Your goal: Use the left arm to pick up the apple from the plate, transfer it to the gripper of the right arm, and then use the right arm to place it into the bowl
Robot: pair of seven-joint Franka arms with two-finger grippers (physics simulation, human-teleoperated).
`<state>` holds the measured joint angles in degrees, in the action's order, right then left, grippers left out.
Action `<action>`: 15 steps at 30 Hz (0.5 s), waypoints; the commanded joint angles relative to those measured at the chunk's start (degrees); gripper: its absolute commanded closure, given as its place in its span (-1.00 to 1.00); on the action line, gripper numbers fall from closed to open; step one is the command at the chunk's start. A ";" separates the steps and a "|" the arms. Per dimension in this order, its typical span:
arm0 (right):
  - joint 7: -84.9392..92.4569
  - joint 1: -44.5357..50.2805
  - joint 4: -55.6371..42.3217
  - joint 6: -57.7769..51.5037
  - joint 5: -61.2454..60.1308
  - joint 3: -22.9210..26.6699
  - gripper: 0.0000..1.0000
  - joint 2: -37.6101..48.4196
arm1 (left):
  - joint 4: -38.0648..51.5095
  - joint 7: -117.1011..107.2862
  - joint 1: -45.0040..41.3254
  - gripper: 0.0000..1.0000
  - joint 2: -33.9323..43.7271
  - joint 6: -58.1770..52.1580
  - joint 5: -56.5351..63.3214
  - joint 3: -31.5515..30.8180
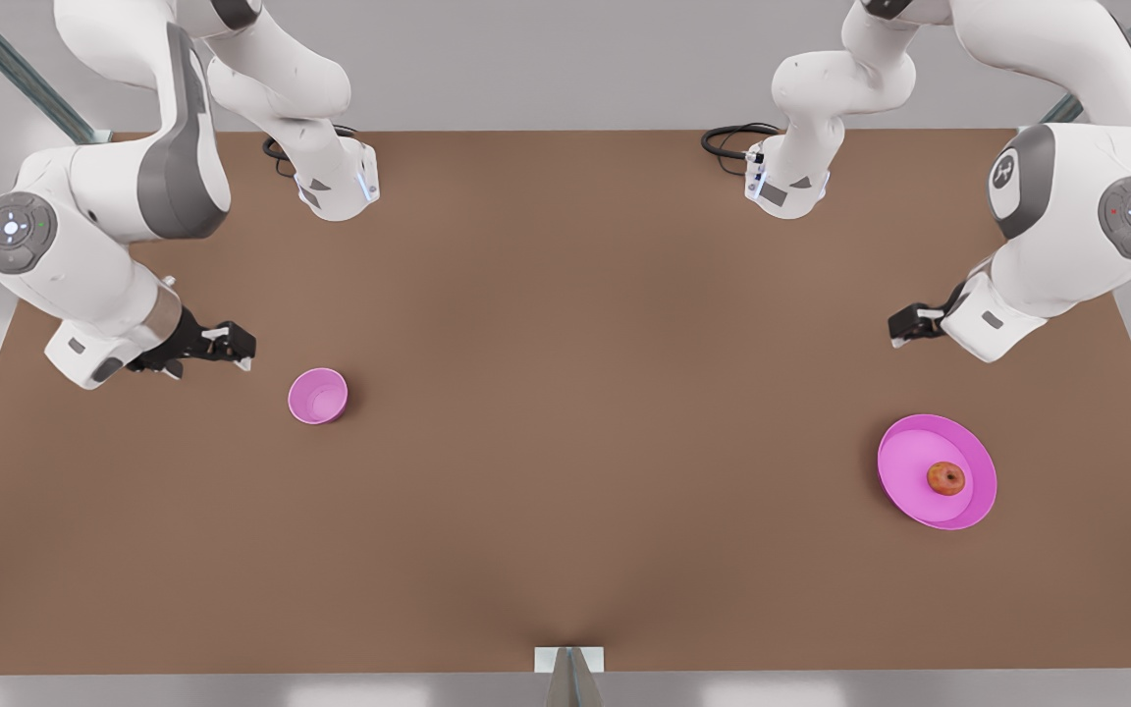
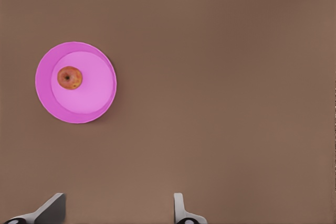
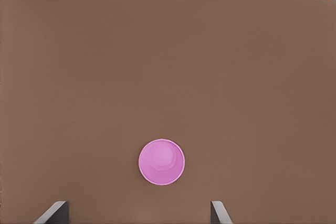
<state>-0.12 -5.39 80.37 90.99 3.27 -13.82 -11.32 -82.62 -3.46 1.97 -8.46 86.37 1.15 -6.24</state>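
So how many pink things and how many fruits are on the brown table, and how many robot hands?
Pink dishes: 2, the plate and the bowl.
Fruit: 1, the apple on the plate.
Robot hands: 2, the left gripper and the right gripper, both open and empty above the table.
Total: 5.

Picture edges cut both arms' upper links (image 1: pixel 114 29) off

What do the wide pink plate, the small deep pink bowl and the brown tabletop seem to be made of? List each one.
Wide magenta-pink plate: probably plastic, smooth, uniform colour, soft sheen.
Small deep pink bowl: likely the same plastic, one flat pink, thin rim.
Brown tabletop: matte, no grain or glare; could be laminate or a mat, cannot tell which.
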 commanded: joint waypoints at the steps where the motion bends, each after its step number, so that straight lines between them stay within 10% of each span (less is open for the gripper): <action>1: -0.58 0.03 -0.22 1.47 0.07 -0.33 -1.00 0.07 | 0.01 -1.03 0.06 -1.00 -0.06 3.89 -0.44 0.00; 5: -0.67 9.26 -0.22 1.12 0.42 10.21 -1.00 0.86 | -7.64 -1.38 1.72 -1.00 -5.86 21.28 -0.53 4.39; 15: -1.99 8.73 -0.22 1.21 0.07 10.21 -1.00 0.59 | -7.90 -1.03 9.99 -1.00 -23.35 42.30 -5.53 6.68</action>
<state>-1.02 3.30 80.18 92.12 3.39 -3.62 -10.78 -90.58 -4.05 11.78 -31.34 119.42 -2.55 0.41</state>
